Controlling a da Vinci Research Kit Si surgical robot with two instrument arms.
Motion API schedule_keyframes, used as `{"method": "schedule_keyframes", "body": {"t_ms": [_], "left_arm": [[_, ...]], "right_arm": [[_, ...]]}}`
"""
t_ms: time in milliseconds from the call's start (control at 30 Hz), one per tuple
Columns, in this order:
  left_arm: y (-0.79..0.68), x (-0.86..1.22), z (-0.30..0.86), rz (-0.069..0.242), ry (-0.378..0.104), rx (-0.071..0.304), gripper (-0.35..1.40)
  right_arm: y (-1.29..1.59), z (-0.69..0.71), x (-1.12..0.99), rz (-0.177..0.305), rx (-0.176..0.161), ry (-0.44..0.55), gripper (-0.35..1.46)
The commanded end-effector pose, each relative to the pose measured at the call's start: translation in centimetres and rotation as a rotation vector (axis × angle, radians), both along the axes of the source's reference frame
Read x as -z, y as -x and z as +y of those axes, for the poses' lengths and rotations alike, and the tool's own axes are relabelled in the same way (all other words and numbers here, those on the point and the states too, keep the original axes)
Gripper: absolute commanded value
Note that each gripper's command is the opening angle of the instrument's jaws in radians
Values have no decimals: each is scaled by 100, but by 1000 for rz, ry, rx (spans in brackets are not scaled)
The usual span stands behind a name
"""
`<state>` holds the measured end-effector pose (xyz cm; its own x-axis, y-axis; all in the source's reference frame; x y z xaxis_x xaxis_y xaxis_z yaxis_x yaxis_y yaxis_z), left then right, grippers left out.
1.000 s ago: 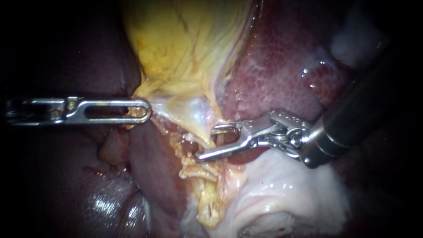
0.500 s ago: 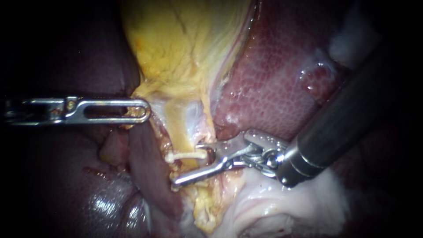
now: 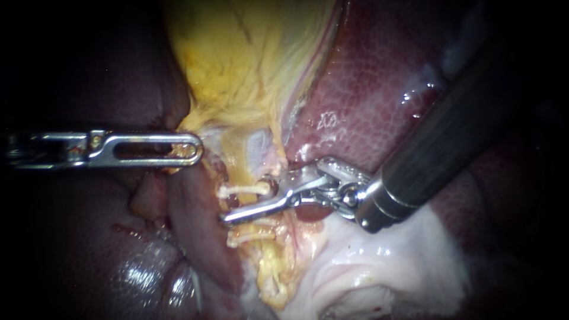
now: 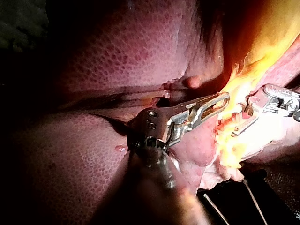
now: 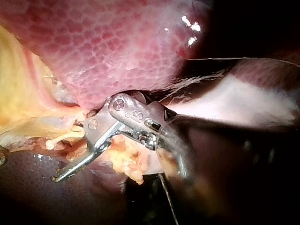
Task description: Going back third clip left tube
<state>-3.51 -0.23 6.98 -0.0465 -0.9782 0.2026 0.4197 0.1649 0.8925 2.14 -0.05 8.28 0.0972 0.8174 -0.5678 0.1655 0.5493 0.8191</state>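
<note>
My left instrument (image 3: pixel 191 149) comes in level from the left, its slotted jaws shut on the yellow tissue at the gallbladder's (image 3: pixel 249 59) lower end; the left wrist view shows that grip (image 4: pixel 224 98) too. A yellowish tube (image 3: pixel 240 163) runs down from there. My right instrument (image 3: pixel 246 202) reaches in from the upper right with open jaws astride this tube. A white clip (image 3: pixel 242 189) lies at its upper jaw, and the lower jaw passes under it. Another white clip (image 3: pixel 249 237) sits lower on the tube. The right wrist view shows the same open jaws (image 5: pixel 65 154).
Dark red liver (image 3: pixel 367 89) lies behind and to the right of the gallbladder. Pale white tissue (image 3: pixel 379 261) bulges under the right instrument's shaft (image 3: pixel 427 154). A liver lobe (image 3: pixel 142 272) with wet glints fills the lower left.
My right instrument has moved left, onto the tube, and its open jaws now straddle it. The left instrument has kept its hold and place.
</note>
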Motion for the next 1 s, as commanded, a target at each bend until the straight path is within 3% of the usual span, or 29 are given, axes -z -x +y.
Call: {"method": "schedule_keyframes", "body": {"t_ms": [33,467,600,733,1000], "left_arm": [[0,0,0,1,0,1,-35],[-3,1,1,-3,-2,-4,-35],[-7,-1,3,0,-1,-1,-35],[-10,-5,5,2,0,0,-35],[-10,-5,5,2,0,1,-35]], "right_arm": [[1,1,1,-2,-6,6,60],[12,3,6,-5,-17,27,60],[21,-4,16,14,10,25,60],[30,-6,23,21,15,22,60],[52,-2,21,-12,12,40,60]]}}
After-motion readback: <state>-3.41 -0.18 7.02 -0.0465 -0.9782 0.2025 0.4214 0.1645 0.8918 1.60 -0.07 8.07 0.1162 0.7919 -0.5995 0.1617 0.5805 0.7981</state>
